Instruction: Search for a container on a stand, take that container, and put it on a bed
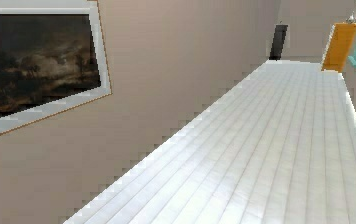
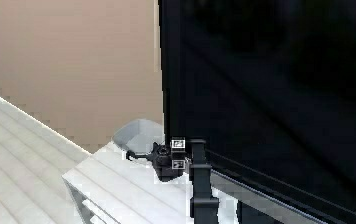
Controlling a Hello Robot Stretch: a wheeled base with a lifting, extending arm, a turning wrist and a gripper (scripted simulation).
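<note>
- In the arm side view, the dark arm (image 2: 200, 190) rises from the bottom edge over a white slatted surface (image 2: 101, 185).
- At the arm's far end the jaws point toward the picture's left, low over the surface. I cannot tell whether they are clenched or released, nor whether they hold anything.
- Just behind the jaws, a pale container (image 2: 136, 130) stands at the far corner of the surface.
- A large black panel (image 2: 276, 90) stands upright to the right of the container, and a beige wall (image 2: 76, 60) lies beyond.
- In the forward view, a white plank floor (image 1: 256, 140) runs ahead past a framed dark painting (image 1: 36, 55) on the left.
- Far down it are an orange panel (image 1: 336, 47) and a dark doorway (image 1: 278, 42).
</note>
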